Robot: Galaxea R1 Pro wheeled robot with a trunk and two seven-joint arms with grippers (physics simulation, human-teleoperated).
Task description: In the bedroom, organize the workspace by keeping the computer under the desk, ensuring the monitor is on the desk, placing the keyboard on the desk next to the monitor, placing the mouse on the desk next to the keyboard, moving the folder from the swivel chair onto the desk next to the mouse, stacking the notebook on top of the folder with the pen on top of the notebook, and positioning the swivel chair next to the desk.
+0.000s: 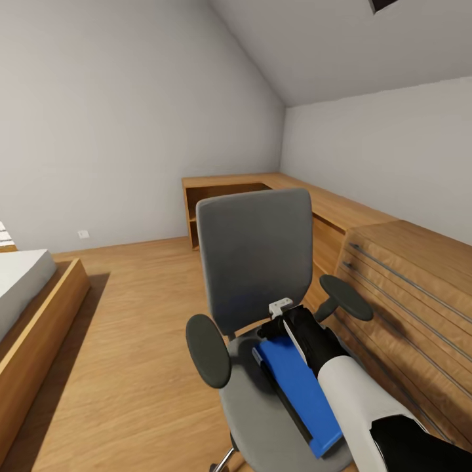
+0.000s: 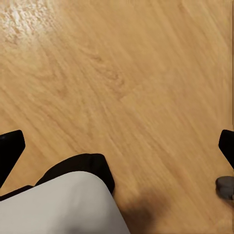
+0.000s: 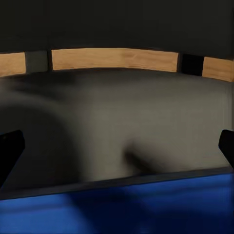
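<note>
The right arm [image 1: 367, 393] reaches down over the blue folder [image 1: 298, 387] on the swivel chair [image 1: 255, 262] (jaws spread).

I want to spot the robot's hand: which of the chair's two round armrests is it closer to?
The armrest on the wooden drawer side. The right gripper reaches beside it, over the blue folder; the other armrest sits across the seat.

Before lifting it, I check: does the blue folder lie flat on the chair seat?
Yes, flat: the blue folder lies closed on the grey seat, right gripper above its edge.
</note>
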